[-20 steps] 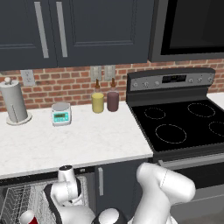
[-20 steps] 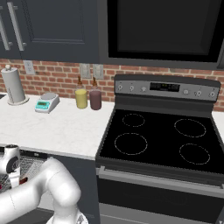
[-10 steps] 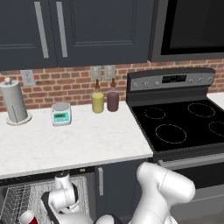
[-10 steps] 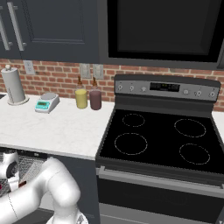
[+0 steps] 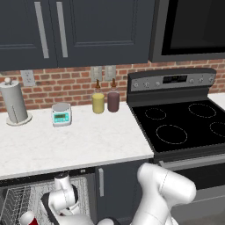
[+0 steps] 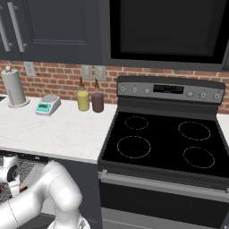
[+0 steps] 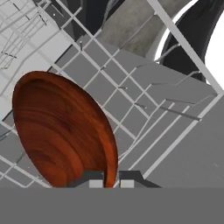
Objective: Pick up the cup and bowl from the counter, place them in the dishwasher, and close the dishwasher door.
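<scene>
Arm has sunk lower at lower left, claw (image 7: 111, 180) tips nearly together, pinching bowl (image 7: 61, 131) rim over dishwasher rack (image 7: 144, 109); cup (image 5: 27, 218) already racked; release next.

Red brick backsplash (image 5: 66, 81), dark upper cabinets (image 5: 79, 30), black stove (image 6: 165, 143).

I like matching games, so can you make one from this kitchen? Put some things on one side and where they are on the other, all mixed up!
Things:
1. small red plastic party cup
2. shallow round reddish-brown bowl
3. yellow bottle
4. white paper-towel roll

Places:
A. on the white marble counter, far left, by the brick wall
B. standing in the dishwasher's grey wire rack
C. beside the purple bottle
D. pinched at its rim in the gripper, over the rack

Pairs: 1-B, 2-D, 3-C, 4-A
</scene>
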You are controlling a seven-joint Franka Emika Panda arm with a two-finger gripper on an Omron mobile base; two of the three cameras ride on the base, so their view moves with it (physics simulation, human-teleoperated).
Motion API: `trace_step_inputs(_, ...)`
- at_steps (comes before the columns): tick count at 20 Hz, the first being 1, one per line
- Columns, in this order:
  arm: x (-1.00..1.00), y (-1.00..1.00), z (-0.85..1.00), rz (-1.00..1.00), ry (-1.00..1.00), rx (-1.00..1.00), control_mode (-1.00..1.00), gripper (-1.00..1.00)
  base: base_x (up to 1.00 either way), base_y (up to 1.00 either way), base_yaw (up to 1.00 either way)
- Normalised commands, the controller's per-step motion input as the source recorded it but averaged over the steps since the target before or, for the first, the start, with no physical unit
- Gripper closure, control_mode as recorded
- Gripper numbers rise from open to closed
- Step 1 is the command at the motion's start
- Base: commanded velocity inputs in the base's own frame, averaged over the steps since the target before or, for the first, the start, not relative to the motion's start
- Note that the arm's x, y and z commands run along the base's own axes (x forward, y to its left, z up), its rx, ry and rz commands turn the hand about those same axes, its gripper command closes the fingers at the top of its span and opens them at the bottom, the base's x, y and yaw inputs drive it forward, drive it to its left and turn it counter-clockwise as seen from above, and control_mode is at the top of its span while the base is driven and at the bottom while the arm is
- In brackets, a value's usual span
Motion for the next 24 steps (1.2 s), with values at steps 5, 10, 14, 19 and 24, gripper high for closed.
trace_step_inputs(5,0.0,0.0,0.0,0.0,0.01,0.0,-1.0,-1.0,0.0,0.0,0.0)
trace_step_inputs(10,0.0,0.0,0.07,0.0,0.0,0.0,-1.0,-1.0,0.0,0.0,0.0)
trace_step_inputs(14,-0.12,0.0,0.67,0.0,0.0,0.0,-1.0,-1.0,0.0,0.0,0.0)
trace_step_inputs(19,-0.43,-0.04,0.99,0.0,0.0,0.0,-1.0,-1.0,0.0,0.0,0.0)
trace_step_inputs(24,-0.48,-0.32,0.64,0.0,-0.01,0.08,-1.0,-1.0,0.0,0.0,0.0)
